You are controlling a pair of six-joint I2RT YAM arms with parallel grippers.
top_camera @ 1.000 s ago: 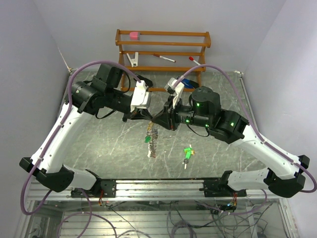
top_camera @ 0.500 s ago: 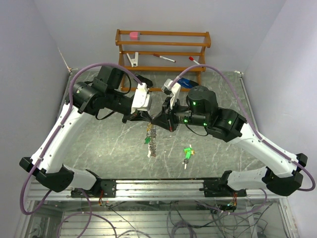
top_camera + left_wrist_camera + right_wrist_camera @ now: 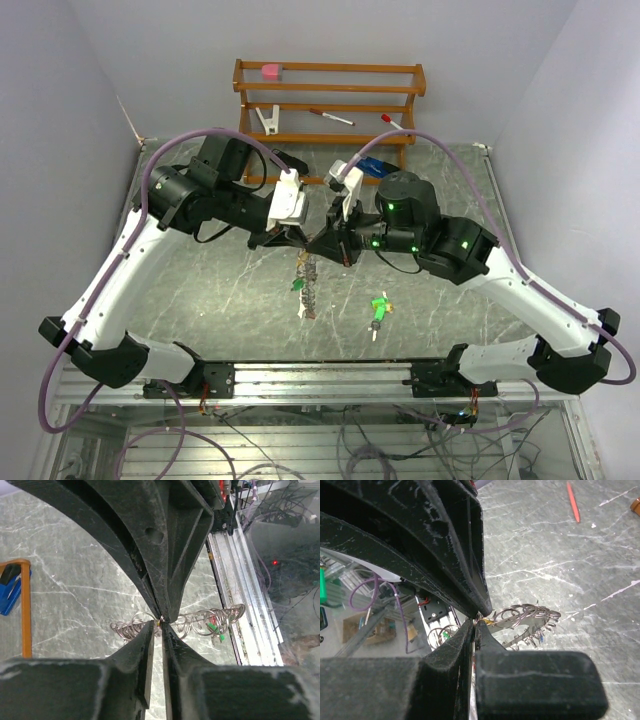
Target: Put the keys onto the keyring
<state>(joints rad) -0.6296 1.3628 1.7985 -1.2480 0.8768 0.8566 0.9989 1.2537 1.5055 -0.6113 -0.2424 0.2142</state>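
Note:
The keyring (image 3: 305, 285), a bunch of silvery rings and small keys with a green tag, hangs between my two grippers above the table. My left gripper (image 3: 298, 238) and right gripper (image 3: 322, 242) meet tip to tip over it. In the left wrist view my left gripper (image 3: 161, 628) is just opening at a thin wire ring of the keyring (image 3: 200, 622). In the right wrist view my right gripper (image 3: 476, 624) is shut on the same ring, with the keyring (image 3: 530, 617) trailing to the right. A loose key with a green head (image 3: 378, 311) lies on the table to the right.
A wooden rack (image 3: 330, 100) stands at the back, holding a pink item, a white clip and red-capped pens. A blue object (image 3: 372, 165) lies in front of it. A red pen (image 3: 572, 502) lies on the marble table. The metal rail (image 3: 320, 375) runs along the near edge.
The right arm's wrist has shifted slightly left and back. Both grippers stay together on the keyring, which hangs in the same place.

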